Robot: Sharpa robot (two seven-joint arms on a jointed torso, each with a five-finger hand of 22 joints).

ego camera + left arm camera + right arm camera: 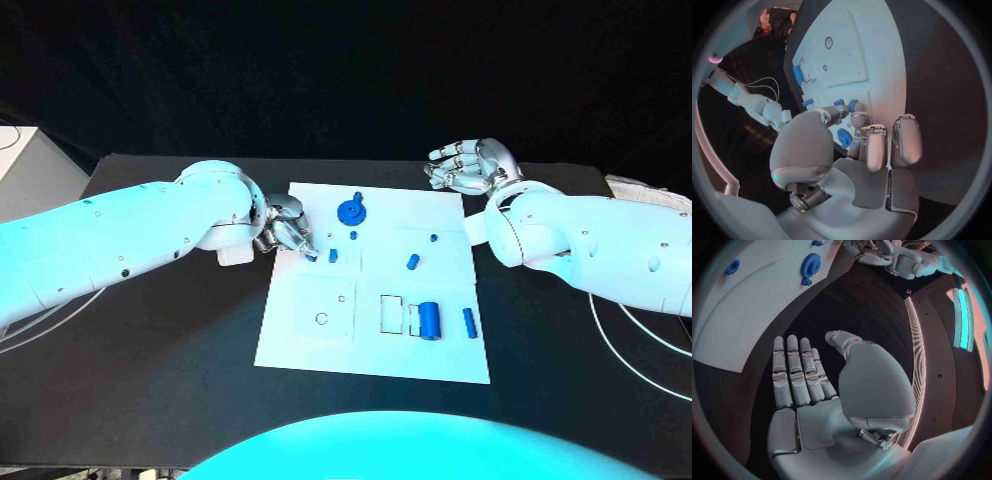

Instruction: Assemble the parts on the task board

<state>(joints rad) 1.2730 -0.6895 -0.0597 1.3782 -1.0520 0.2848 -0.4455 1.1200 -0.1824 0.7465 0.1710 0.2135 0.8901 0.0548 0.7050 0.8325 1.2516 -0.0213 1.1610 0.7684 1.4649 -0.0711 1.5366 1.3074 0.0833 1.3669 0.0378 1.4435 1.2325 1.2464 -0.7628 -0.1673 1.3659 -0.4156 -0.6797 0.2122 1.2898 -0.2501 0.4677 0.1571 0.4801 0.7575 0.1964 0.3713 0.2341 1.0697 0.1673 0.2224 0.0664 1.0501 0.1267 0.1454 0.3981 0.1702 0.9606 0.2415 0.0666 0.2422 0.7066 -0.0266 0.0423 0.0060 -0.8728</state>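
My left hand curls at the task board's left edge, pinching a small blue part; it could slip. Right hand spread, empty.

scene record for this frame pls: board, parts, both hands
board: white task board mid-table, on black table
gear: blue gear on the board's far part
cylinder: large blue cylinder at the board's near right, slim blue pin beside it
small parts: blue piece mid-board
left hand: left hand at the board's left edge, fingertips by small blue parts; grasp unclear
right hand: right hand off the board's far right corner, fingers apart, holds nothing
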